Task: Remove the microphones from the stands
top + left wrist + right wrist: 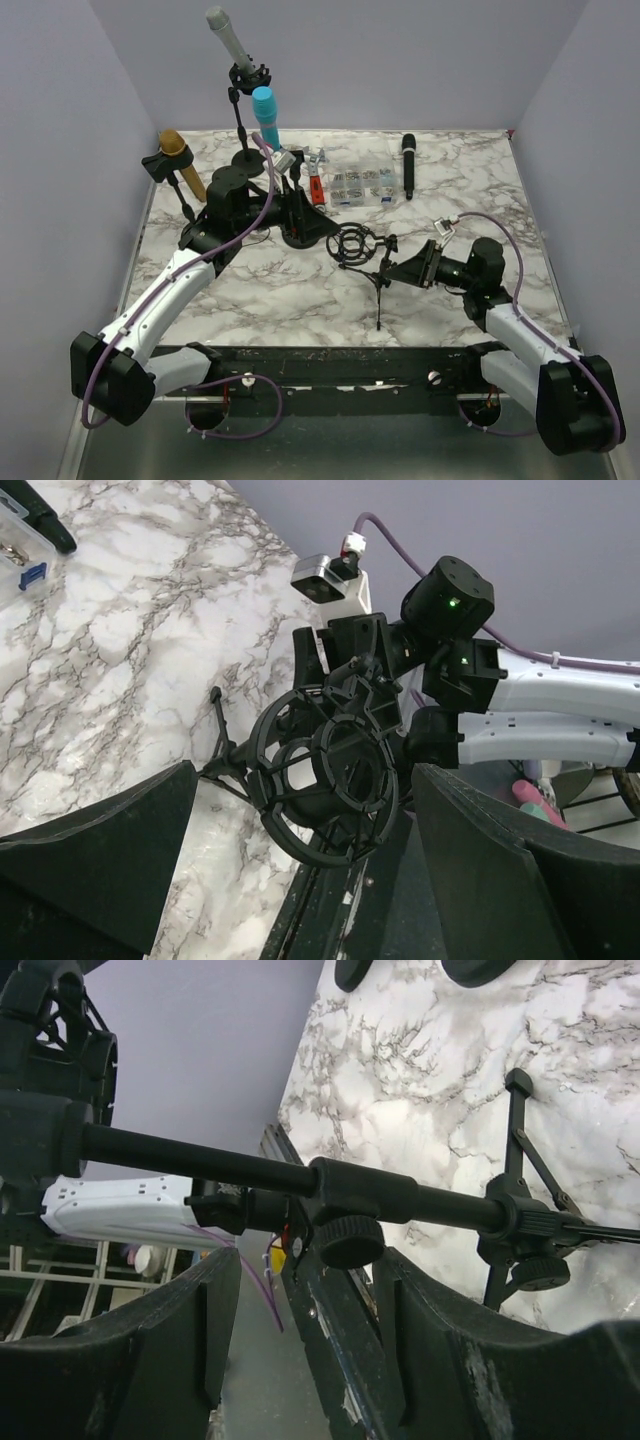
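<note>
a: where are the microphones?

b: the grey microphone [228, 38] sits tilted in the clip of a tall stand [240, 120] at the far side of the bench [480, 190]. a gold microphone [180, 160] is clipped to a stand at the far left. a teal microphone [265, 112] stands upright beside the tall stand, and i cannot tell what carries it. a black microphone [408, 165] lies flat at the far right.

a: and the claws?

b: both are mid-bench, well apart from all four. the left claw [300, 225] is spread wide with nothing between its fingers. in its wrist view the shock mount [330, 780] hangs just past the fingertips, in line with the gap.

a: is there a microphone in that mount?

b: i cannot tell. the ring's middle is dark in the left wrist view, and it reads as a bare ring from above.

a: the right one?

b: the right claw [400, 268] is parted too. the tripod stand's shaft [220, 1165] runs across the gap just beyond the fingers [130, 1360], and its knob [350, 1240] sits between them. i see no contact. the shaft is tilted, with the mount at its high end and the tripod legs [382, 295] on the marble.
</note>
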{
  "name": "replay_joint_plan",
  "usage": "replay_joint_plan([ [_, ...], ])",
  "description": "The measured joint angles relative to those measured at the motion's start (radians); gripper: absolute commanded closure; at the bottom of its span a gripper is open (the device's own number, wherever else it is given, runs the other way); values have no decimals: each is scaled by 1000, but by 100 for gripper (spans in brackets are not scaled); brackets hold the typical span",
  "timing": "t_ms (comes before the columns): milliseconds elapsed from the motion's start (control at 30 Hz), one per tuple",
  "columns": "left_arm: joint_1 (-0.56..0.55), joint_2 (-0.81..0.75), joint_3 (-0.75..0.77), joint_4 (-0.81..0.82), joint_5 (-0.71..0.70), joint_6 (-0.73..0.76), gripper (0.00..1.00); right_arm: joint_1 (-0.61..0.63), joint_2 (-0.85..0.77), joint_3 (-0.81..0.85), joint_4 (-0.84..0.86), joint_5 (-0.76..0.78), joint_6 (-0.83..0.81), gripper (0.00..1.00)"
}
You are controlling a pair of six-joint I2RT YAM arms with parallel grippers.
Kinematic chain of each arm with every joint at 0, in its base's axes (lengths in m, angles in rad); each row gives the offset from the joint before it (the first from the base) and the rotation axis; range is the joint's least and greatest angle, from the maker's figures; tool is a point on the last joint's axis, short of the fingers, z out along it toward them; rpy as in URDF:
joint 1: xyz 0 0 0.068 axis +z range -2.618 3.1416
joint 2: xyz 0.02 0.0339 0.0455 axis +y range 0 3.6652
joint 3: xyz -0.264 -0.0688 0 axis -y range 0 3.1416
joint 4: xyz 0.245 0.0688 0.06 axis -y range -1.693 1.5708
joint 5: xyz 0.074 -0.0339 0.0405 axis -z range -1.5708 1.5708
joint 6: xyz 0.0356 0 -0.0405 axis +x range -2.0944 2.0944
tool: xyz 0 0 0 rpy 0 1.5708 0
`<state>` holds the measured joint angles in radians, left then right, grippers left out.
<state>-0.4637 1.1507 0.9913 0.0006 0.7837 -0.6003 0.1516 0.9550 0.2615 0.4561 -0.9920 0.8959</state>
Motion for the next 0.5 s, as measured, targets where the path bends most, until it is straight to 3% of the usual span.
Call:
replay_joint_plan([
  [500,-11,13,0,1,28,-4,10,-101,172,-115,416,-109,177,48],
])
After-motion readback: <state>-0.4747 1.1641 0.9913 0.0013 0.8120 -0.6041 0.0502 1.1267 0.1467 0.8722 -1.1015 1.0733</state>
